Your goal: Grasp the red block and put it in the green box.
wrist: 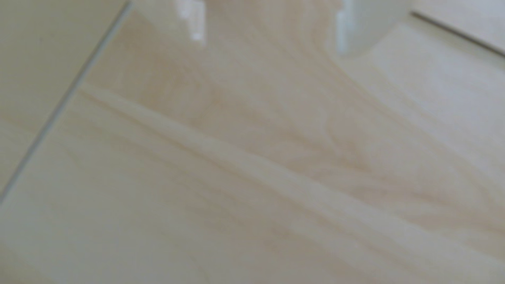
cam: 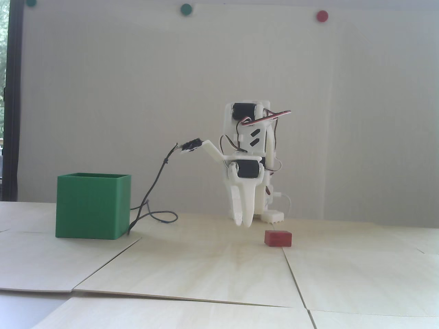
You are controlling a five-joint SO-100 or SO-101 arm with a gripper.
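The fixed view sits low at the front edge of the table [cam: 219,274], facing the arm [cam: 252,144] and the wall [cam: 137,85] behind it. The wrist view looks down close — blurred — at the same pale boards [wrist: 246,177] and seams.

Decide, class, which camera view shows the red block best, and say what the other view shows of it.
The fixed view shows it best: the red block lies whole on the wooden table, to the right of the gripper. The wrist view shows none of it, only blurred wood grain and seams.
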